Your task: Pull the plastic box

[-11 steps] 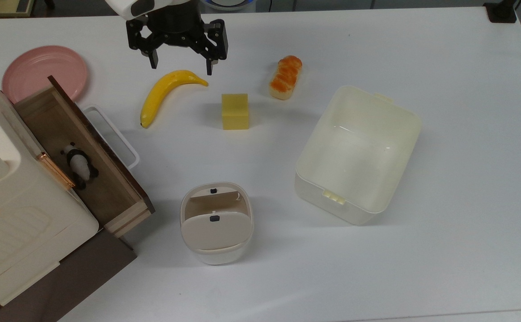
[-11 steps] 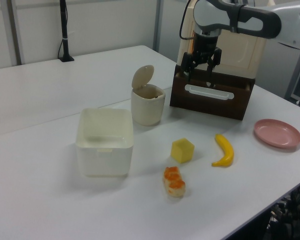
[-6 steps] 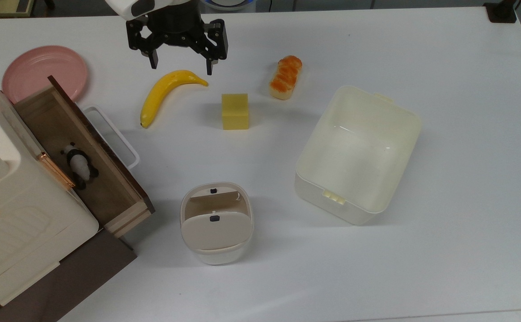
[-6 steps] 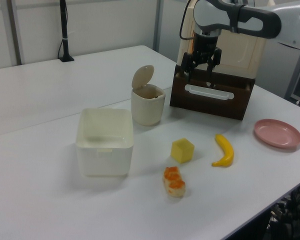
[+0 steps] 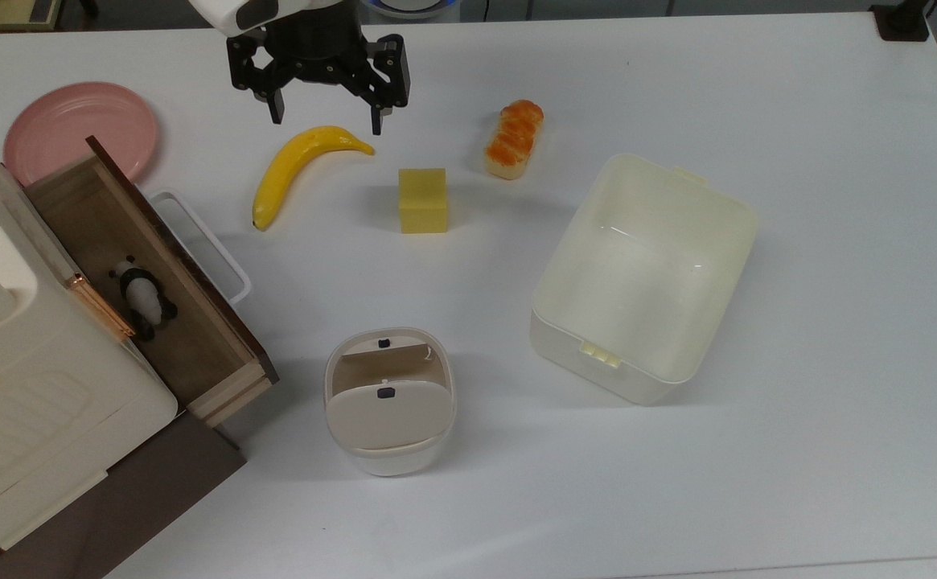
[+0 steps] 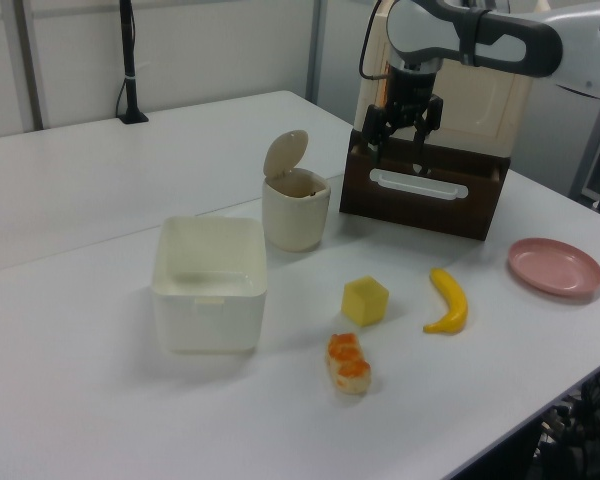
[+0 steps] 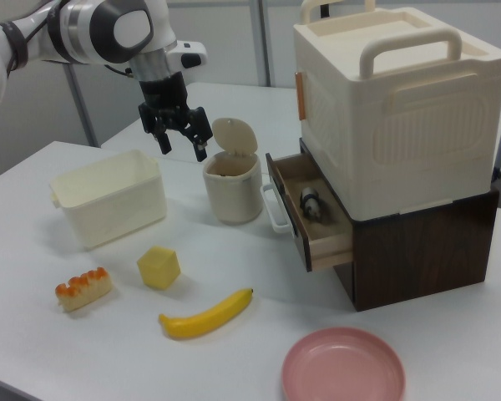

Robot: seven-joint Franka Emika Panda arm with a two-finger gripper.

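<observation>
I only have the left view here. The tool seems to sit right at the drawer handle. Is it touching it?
Observer: No. In the top view the tool is open and appears beside the banana, clear of the white drawer handle.
Operator: Is there anything inside that drawer? I see only its front.
Observer: Yes. The top view shows a small panda toy lying in the open drawer.
Operator: And what is the pale thing behind the arm?
Observer: In the right view it is a cream carrier case with a top handle, standing on the brown cabinet.
</observation>
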